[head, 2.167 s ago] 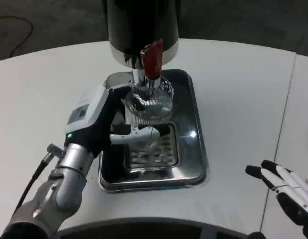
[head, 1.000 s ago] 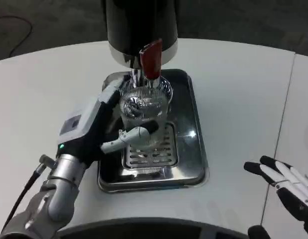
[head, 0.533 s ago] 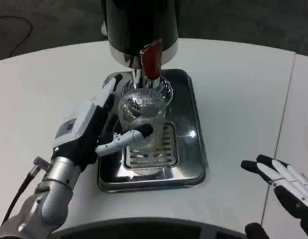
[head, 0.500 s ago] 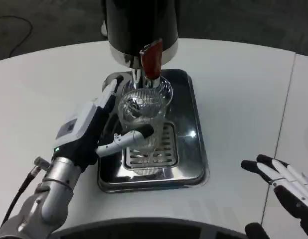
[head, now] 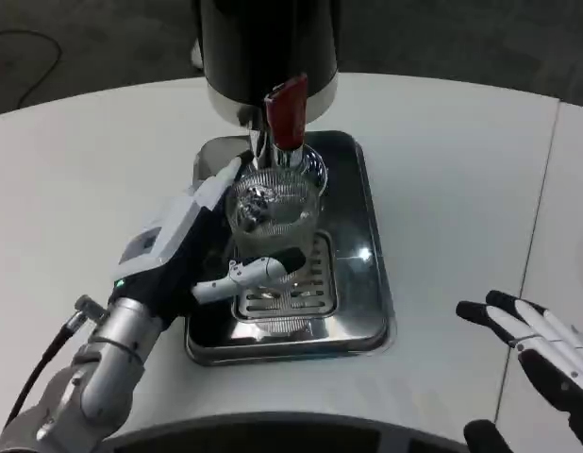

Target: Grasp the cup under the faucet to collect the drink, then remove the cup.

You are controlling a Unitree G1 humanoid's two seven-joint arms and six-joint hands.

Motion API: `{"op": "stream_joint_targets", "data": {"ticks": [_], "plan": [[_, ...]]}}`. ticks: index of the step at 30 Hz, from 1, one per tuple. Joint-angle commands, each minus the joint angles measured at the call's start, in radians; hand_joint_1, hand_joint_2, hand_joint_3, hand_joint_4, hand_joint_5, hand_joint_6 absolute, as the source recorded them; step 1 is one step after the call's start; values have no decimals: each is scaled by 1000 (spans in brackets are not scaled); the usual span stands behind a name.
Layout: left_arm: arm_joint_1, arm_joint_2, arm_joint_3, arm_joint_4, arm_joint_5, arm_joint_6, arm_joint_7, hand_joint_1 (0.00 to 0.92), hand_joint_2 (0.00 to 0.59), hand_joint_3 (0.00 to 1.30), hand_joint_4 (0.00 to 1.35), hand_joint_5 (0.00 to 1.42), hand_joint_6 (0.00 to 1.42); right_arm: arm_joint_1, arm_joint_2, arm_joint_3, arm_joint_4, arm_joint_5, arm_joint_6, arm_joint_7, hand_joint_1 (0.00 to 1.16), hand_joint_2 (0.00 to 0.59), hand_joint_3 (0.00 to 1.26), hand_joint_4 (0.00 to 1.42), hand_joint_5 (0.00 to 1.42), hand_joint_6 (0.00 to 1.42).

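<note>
Cup (head: 275, 209), clear ribbed glass, upright on the steel drip tray (head: 367, 283), right under the faucet (head: 271, 151) w/ its red lever (head: 286, 113). Looks like clear liquid inside, level hard to judge. Left robot hand (head: 211, 241) comes in from lower left, silver forearm angled up toward the tray, white back facing up. Fingers are spread open around the cup: upper ones lie along its left side near the rim, thumb (head: 249, 272) crosses in front low down, black tip touching the glass near the base. So that hand has no hold of the cup. Green light glows at the wrist; small grey panel on the hand's back, no readable text. Slotted grate (head: 291, 297) in the tray sits just in front of the cup. Black dispenser body (head: 263, 42) w/ chrome base stands at the tray's far end. Right robot hand (head: 541, 354) rests low right near the tabletop (head: 452, 160) edge, fingers spread apart, holding nothing, well apart from the tray.
</note>
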Motion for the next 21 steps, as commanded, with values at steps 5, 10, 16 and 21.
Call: {"op": "stream_joint_targets", "data": {"ticks": [5,10,16,21], "plan": [[60,39,25,-51,-21,26,-55,64,0,0,0,0,0,-4,-1,13,-15,-7,11,-11,421,512,121,30,0,0],[101,56,50,-109,-37,33,-68,46,0,0,0,0,0,-16,-1,22,-15,-18,21,-11,421,512,123,36,0,0],[185,83,99,-238,-66,56,-90,39,0,0,0,0,0,-24,0,29,-15,-26,31,-9,420,512,124,39,0,0],[271,104,161,-389,-126,57,-140,35,0,0,0,0,0,-34,-1,47,-15,-41,43,-7,420,512,124,39,0,0]]}}
